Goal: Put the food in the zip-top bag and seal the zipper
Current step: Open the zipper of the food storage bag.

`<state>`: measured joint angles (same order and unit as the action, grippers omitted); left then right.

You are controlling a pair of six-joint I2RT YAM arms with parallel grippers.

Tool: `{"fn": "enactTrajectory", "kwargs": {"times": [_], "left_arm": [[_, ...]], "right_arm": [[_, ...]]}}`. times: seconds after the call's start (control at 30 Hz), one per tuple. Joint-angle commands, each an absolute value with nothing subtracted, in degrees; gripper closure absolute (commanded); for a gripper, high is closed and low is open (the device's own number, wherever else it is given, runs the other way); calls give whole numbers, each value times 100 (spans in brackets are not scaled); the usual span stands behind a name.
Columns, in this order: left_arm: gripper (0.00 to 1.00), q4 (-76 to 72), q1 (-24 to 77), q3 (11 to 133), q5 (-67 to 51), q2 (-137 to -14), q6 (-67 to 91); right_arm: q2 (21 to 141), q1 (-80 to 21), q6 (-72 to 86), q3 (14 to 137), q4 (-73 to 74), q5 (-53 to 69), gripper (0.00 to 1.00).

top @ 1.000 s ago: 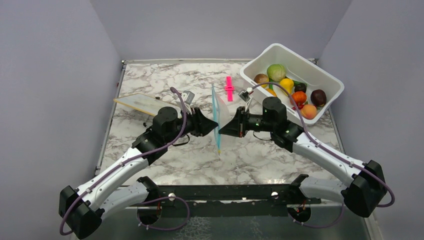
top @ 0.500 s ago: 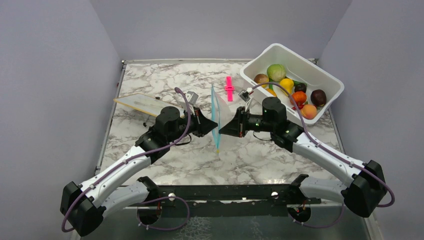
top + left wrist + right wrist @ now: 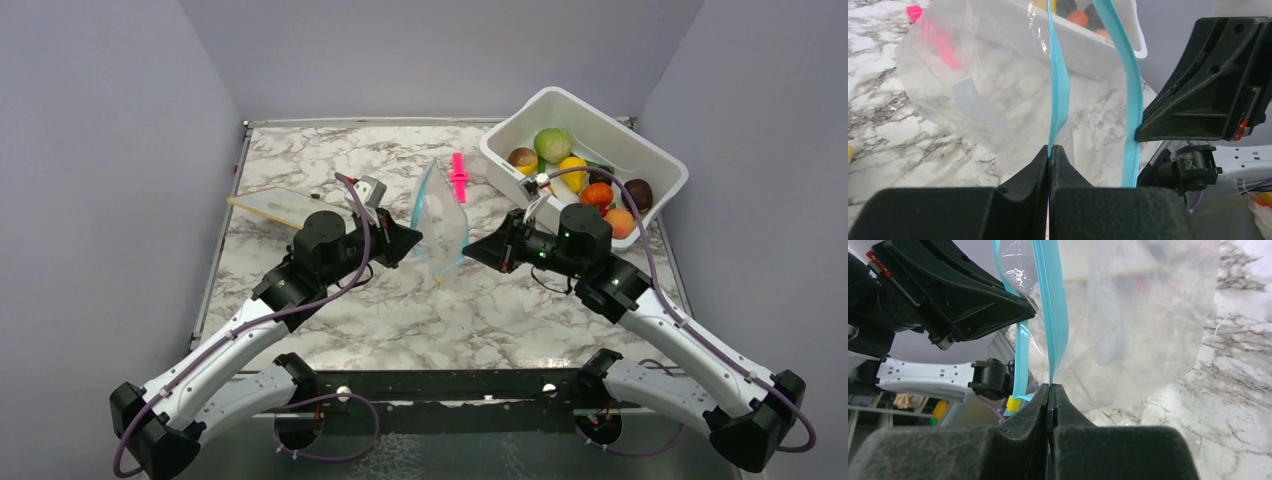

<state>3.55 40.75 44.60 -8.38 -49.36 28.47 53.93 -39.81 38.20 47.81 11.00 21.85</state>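
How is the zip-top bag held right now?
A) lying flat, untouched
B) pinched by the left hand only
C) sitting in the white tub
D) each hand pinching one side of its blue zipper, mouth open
D: the left hand and right hand each clamp one strip of the zipper, and the zip-top bag gapes between them.

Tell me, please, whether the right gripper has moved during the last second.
Yes: the right gripper has shifted right, toward the tub, pulling the bag open.

Marbled tabletop (image 3: pixel 330 160), plain lilac walls (image 3: pixel 440 50), even light
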Motion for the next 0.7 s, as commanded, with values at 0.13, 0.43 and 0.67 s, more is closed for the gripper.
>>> {"fn": "enactTrajectory", "kwargs": {"times": [0.13,0.43,0.67], "left_arm": [[100,1092,4087,5196,-1098,-5277,2087],[100,1243,4087,5489,-1496,-5777,1855],[100,1326,4087,5730,-1587,-6129,1828]], "right_arm": [[5013,-4008,4369,4294,885,1760,99],[5461,-4000,4362,4918,901,2094,75],[5779,-4001,4605,5605,1338,1644,49]]}}
